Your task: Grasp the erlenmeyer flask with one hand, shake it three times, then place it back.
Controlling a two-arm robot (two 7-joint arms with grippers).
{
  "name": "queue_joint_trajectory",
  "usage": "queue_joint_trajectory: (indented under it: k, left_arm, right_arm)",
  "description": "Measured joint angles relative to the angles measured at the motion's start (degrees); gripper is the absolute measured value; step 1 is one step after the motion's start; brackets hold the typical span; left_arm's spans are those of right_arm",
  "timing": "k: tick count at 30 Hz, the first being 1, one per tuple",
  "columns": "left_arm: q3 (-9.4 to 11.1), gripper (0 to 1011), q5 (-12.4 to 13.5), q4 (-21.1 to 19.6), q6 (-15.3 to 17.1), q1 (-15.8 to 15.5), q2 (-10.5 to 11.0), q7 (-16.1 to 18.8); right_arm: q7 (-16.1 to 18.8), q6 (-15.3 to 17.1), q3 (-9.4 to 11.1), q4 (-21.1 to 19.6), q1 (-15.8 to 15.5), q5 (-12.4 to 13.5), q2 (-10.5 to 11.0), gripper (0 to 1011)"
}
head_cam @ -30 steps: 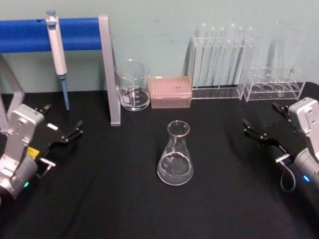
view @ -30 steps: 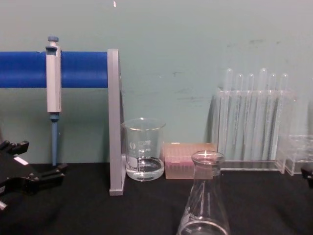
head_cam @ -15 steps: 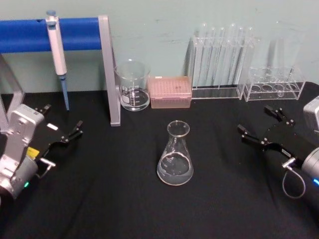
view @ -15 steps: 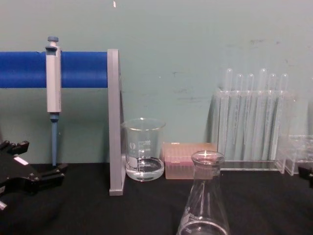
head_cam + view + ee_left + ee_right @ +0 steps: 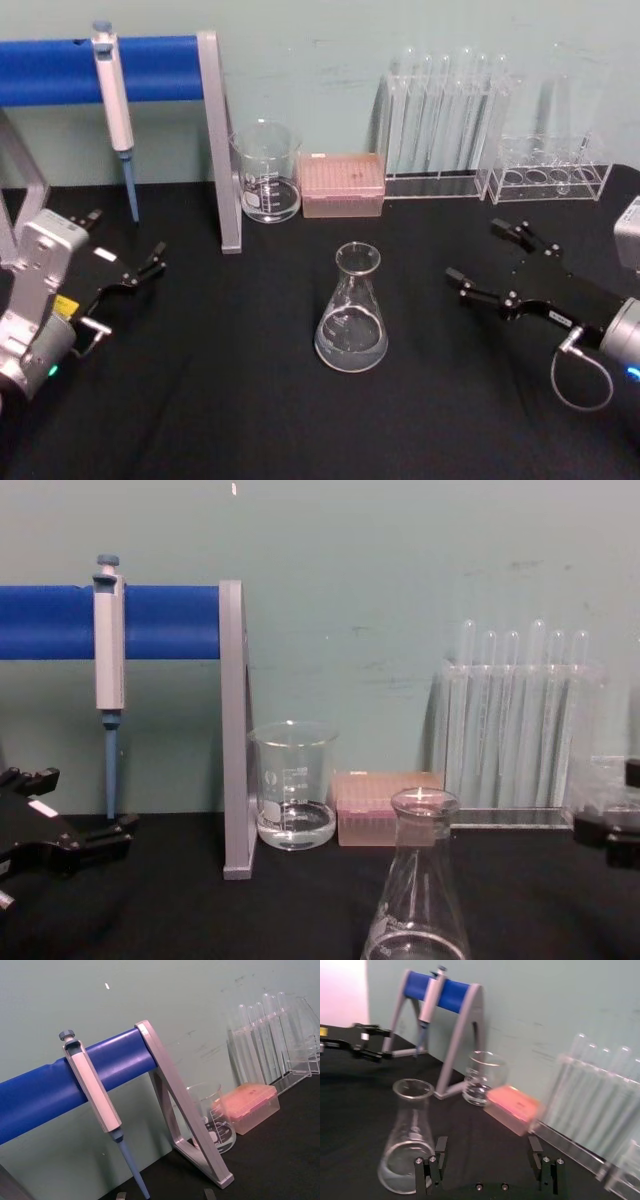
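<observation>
Your erlenmeyer flask (image 5: 351, 320): clear glass, upright, little liquid inside | your right gripper (image 5: 477, 252): black, wide open, near it, not touching

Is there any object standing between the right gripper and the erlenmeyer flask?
Nothing visible. Only bare black table lies between the open right gripper and the erlenmeyer flask; the beaker and pink box stand farther back. The left gripper is parked at the left.

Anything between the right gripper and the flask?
No. In the head view, the stretch of black table between the open right gripper and the flask is bare.
</observation>
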Motion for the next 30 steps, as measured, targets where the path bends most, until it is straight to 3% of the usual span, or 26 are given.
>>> queue_joint_trajectory:
  k: [17, 30]
  left_arm:
    - [0.0, 1001, 0.0, 0.0, 0.0, 0.0, 0.0, 0.0]
    - [0.0, 1001, 0.0, 0.0, 0.0, 0.0, 0.0, 0.0]
  right_arm:
    - [11.5, -0.3, -2.1, 2.9, 3.8, 1.3, -3.2, 1003]
    - [16.2, 0.2, -4.5, 7.0, 7.7, 2.2, -6.0, 1003]
